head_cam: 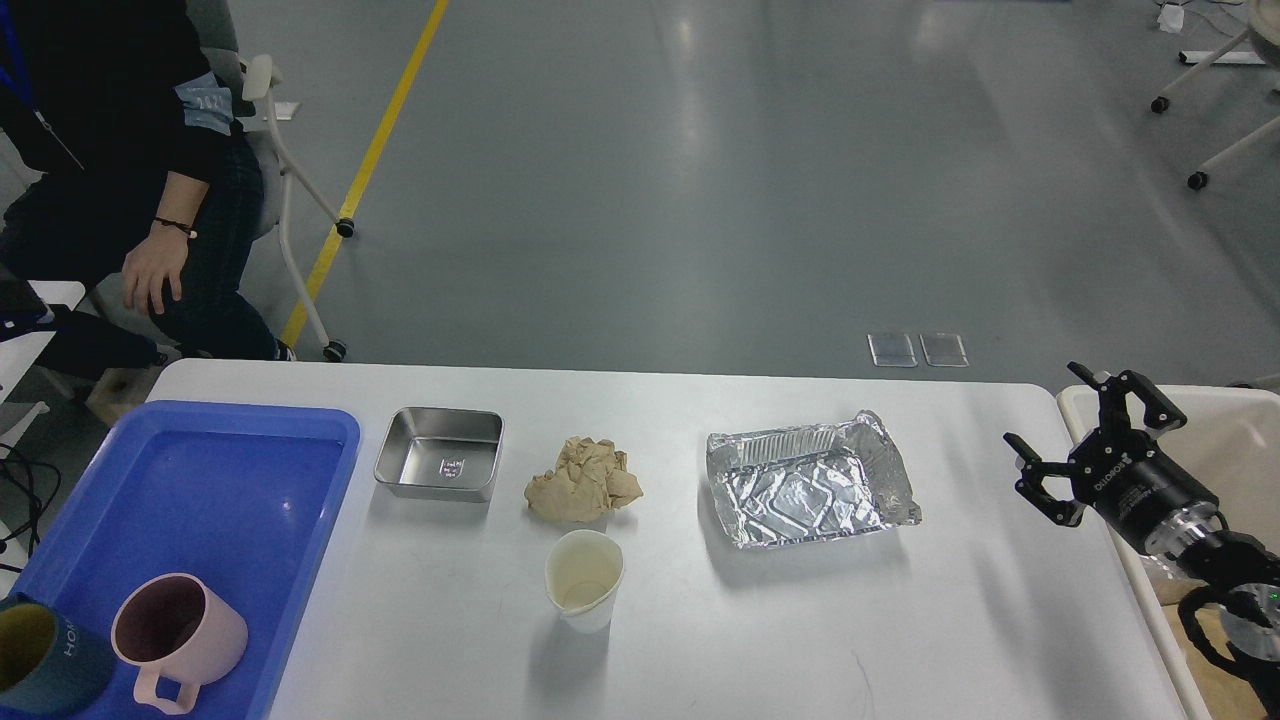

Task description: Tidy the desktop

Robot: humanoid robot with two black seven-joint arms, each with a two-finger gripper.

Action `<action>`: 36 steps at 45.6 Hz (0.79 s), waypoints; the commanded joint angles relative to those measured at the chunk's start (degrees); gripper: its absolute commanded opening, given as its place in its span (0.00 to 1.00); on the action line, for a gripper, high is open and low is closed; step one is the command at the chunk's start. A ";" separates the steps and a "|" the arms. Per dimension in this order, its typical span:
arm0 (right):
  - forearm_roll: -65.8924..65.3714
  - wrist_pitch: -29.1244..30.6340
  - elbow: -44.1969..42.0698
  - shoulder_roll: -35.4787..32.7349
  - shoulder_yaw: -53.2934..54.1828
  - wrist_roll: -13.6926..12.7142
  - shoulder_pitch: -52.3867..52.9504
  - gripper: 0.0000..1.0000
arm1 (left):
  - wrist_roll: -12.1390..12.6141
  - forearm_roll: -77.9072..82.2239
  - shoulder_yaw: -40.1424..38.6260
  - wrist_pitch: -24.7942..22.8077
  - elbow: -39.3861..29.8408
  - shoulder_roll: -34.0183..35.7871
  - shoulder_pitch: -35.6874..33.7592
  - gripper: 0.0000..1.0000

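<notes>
Right gripper (1068,440): fingers spread apart, holding nothing, above the desktop's right edge, beside the bin (1230,440).
Left gripper: just in view at the far left edge.
Desktop (700,620): fills the lower frame; bears everything below.
Tray (200,470): blue, at left; pink mug (180,635) and dark cup (35,655) inside.
Steel dish (440,453): just right of tray.
Paper wad (583,482): centre.
Paper cup (585,578): upright, just before the wad.
Foil pan (805,480): right of centre.
</notes>
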 commanded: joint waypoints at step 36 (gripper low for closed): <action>-0.09 0.00 -0.56 -0.57 0.04 0.00 -1.27 1.00 | 0.45 6.62 26.18 0.54 30.53 -42.00 -18.73 1.00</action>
